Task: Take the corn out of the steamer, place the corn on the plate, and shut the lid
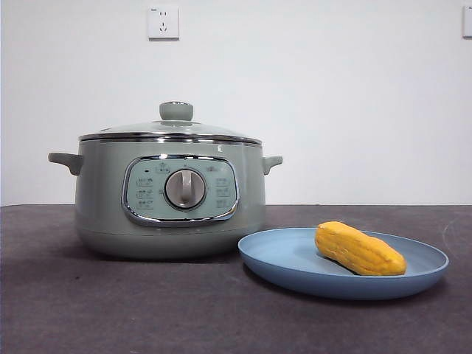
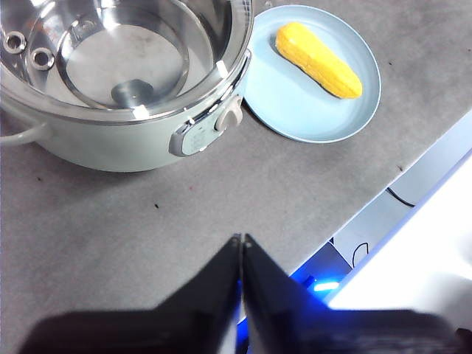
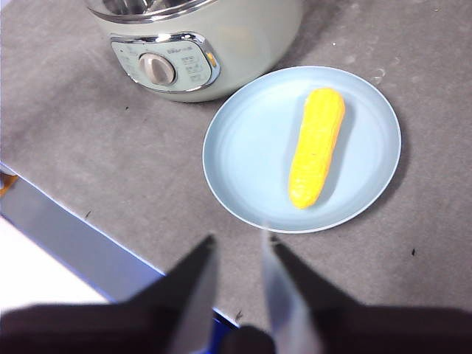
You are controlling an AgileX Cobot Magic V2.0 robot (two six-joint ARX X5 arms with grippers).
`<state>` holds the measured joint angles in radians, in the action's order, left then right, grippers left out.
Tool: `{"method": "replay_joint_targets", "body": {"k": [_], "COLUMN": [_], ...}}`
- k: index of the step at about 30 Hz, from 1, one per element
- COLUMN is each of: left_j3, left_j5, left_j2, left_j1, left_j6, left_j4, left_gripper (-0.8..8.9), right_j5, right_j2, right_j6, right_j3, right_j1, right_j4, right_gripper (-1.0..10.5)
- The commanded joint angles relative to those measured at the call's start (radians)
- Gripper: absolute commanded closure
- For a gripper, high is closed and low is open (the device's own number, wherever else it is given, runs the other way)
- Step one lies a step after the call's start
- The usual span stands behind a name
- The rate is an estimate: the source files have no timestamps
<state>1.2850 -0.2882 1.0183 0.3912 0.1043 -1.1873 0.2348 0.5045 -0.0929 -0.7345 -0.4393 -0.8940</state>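
Note:
The yellow-orange corn [image 1: 360, 249] lies on the light-blue plate [image 1: 295, 258], to the right of the sage-green steamer [image 1: 103, 214]. The glass lid [image 1: 177, 127] sits on the steamer with its green knob [image 1: 176, 111] on top. No gripper shows in the front view. My left gripper [image 2: 242, 238] is shut and empty, above the table near its front edge, apart from the steamer [image 2: 110, 151], plate [image 2: 310, 110] and corn [image 2: 318, 60]. My right gripper [image 3: 238, 237] is open and empty, just short of the plate [image 3: 251, 162] and corn [image 3: 317, 147]; the steamer [image 3: 251, 44] is beyond.
A dark grey cloth [image 1: 147, 310] covers the table. The table's front edge [image 2: 354, 214] runs close to both grippers and also shows in the right wrist view [image 3: 74, 228]. A white wall with a socket [image 1: 163, 21] stands behind.

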Motion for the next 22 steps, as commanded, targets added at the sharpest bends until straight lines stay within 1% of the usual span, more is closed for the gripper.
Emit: {"method": "replay_joint_targets", "body": {"k": [1, 22], "left_j3": [0.001, 0.001], "left_j5": [-0.002, -0.008], "left_j2": [-0.001, -0.001], "left_j1": [0.002, 0.012], "left_j6": [0.001, 0.002], "left_j4": [0.009, 0.013], "left_gripper": [8.17, 8.17], "right_j5": [-0.001, -0.001], "right_j2": [-0.001, -0.001], "right_j6": [0.001, 0.0], "right_j3": [0.006, 0.006], "right_j1": [-0.002, -0.002], "right_j4": [0.002, 0.002], "right_gripper": [9.5, 9.5]}}
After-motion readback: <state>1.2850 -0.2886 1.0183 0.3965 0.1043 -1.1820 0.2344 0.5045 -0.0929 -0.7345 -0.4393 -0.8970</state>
